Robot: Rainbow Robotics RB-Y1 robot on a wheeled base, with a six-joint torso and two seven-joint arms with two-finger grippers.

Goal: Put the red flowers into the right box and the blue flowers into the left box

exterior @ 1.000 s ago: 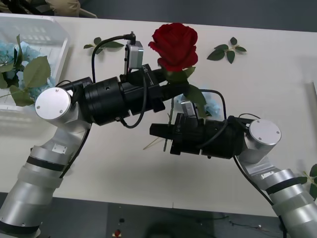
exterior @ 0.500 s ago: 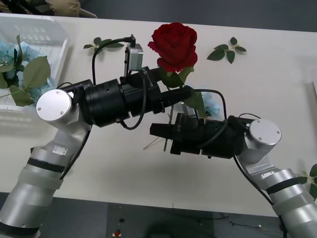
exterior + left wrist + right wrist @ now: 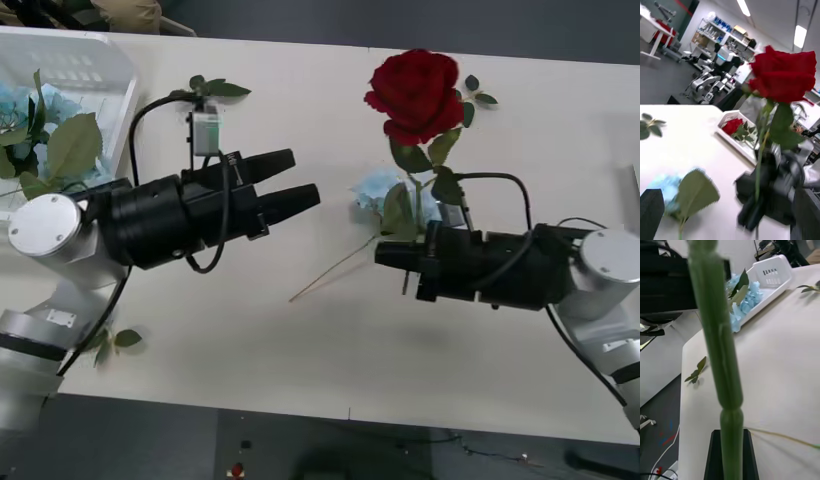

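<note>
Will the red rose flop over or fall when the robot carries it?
Probably not much. The red rose stands upright above the right gripper, so its stem seems fairly stiff. The big bloom sits high above the grip, so it may sway on fast moves. The smooth thin stem could twist or slip between the fingers.

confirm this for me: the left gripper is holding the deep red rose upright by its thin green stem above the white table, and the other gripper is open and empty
Not quite: the sides are swapped. In the front view the right gripper is shut on the thin green stem, holding the deep red rose upright above the white table. The left gripper is the open, empty one, off to the rose's side. The right wrist view shows that stem between the right gripper's black fingers.
</note>
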